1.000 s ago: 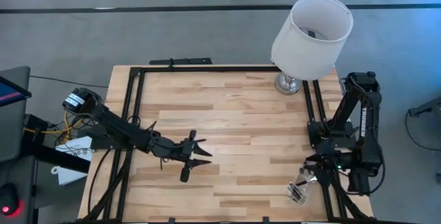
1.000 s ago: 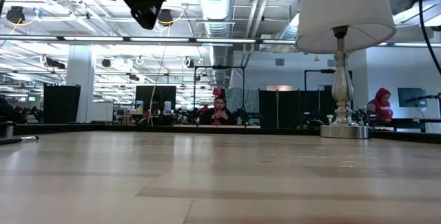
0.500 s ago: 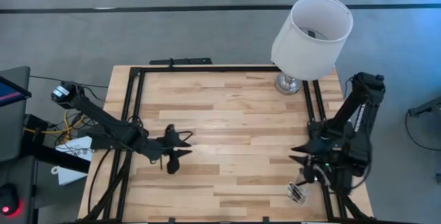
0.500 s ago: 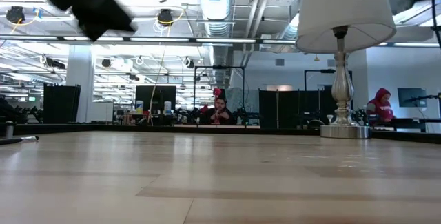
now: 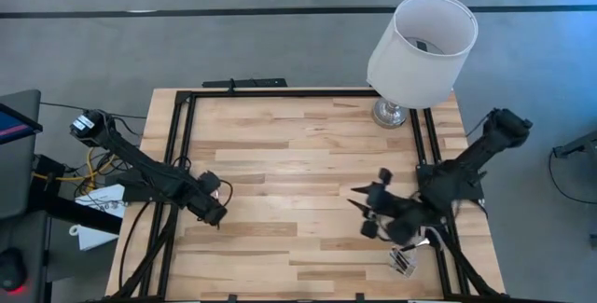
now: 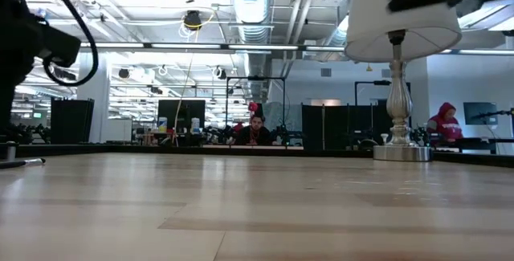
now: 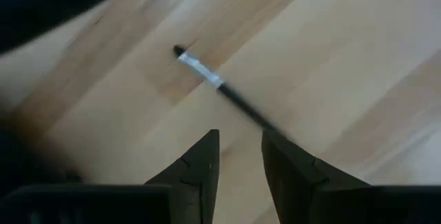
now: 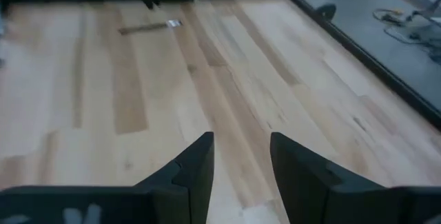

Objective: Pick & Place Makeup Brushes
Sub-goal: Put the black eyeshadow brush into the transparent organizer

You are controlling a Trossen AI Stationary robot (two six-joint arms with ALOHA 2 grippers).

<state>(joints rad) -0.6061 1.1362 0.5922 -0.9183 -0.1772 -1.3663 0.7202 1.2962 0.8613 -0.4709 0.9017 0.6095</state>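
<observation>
Left gripper (image 7: 238, 156) low over tabletop (image 5: 308, 154) w/ jaws part-spread, above makeup brush (image 7: 220, 86). Right gripper (image 5: 373, 214) stretched inward, jaws spread, nothing held.

The tabletop (image 5: 308, 154) is pale planked wood with a soft sheen. The brush (image 7: 220, 86) has a matt black handle and shiny metal ferrule. The lamp (image 5: 422, 42) wears a white fabric-looking shade over a polished metal base.

Place: you're in an open-plan lab or office hall.
Ceiling: exposed ducts (image 6: 250, 0) and strip lights.
Background: rows of monitors (image 6: 180, 116) and seated people (image 6: 256, 129).
Station: your framed wooden desk (image 5: 308, 154) stands on grey concrete floor (image 5: 233, 33).
</observation>
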